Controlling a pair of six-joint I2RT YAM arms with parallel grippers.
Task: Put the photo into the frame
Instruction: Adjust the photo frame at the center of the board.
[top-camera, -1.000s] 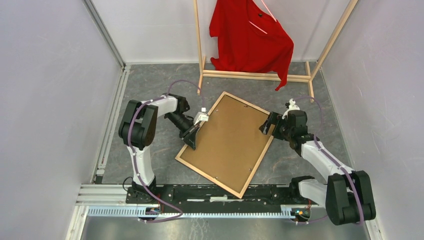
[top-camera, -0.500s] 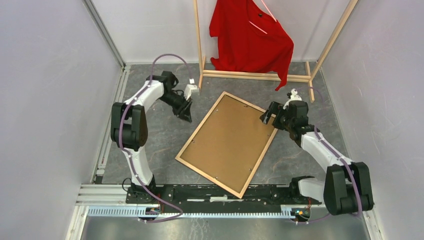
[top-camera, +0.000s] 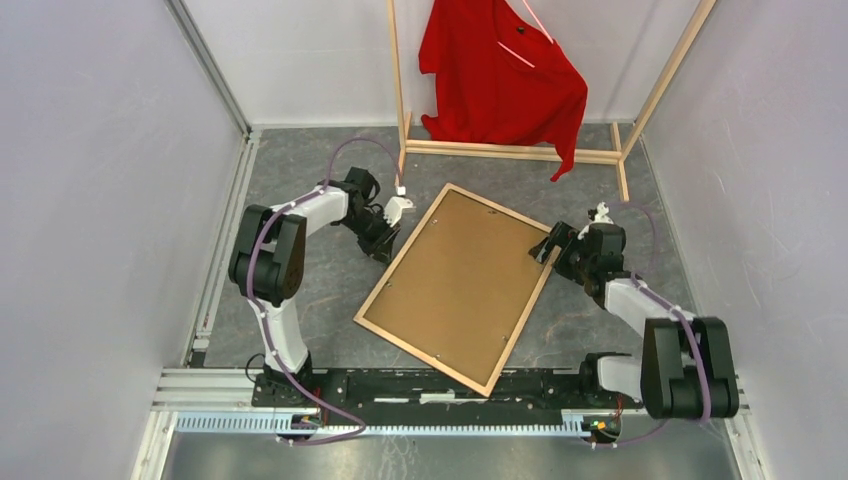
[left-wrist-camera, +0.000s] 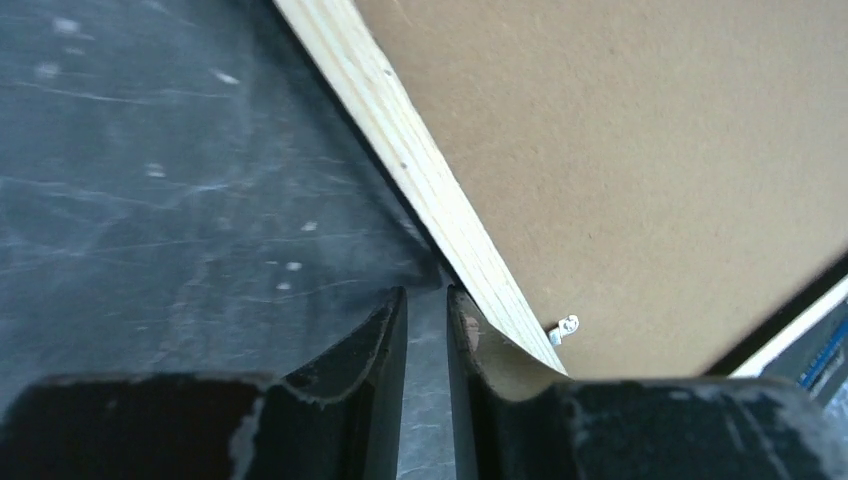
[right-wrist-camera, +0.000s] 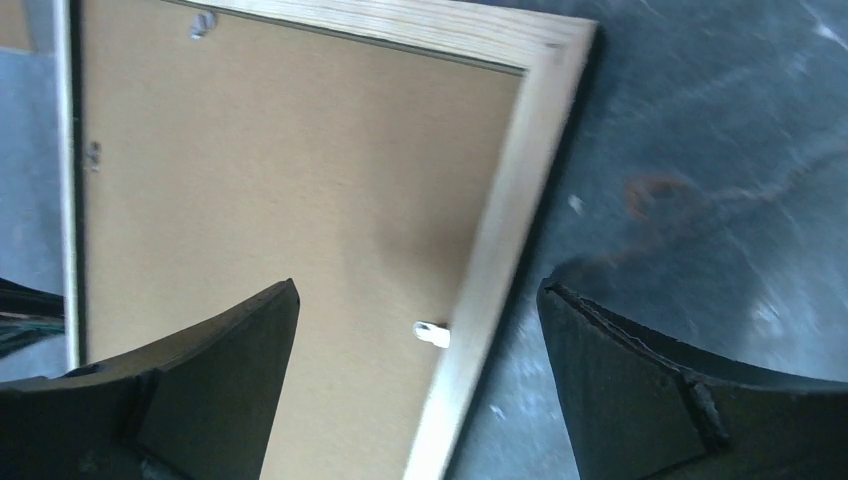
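Note:
The frame (top-camera: 420, 357) lies face down on the grey floor, light wood rails up, with the brown backing board (top-camera: 455, 285) inside it. The photo is not in view. My left gripper (top-camera: 385, 250) is low at the frame's left rail (left-wrist-camera: 400, 150). Its fingers are almost together with only floor in the narrow gap (left-wrist-camera: 427, 300), and the right fingertip (left-wrist-camera: 468, 330) is against the rail's outer edge. My right gripper (top-camera: 546, 250) is open wide (right-wrist-camera: 420, 290) just above the right rail (right-wrist-camera: 500, 250), one finger over the board and one over the floor.
A wooden clothes rack (top-camera: 510, 152) with a red shirt (top-camera: 500, 70) stands at the back, close to the frame's far corner. White walls close in left and right. Small metal clips (right-wrist-camera: 432, 334) sit along the rails. An aluminium rail (top-camera: 400, 420) runs along the near edge.
My left gripper swung out to the back left, then came back down to the frame's left rail. My right gripper moved a little right and nearer. The frame shifted slightly right.

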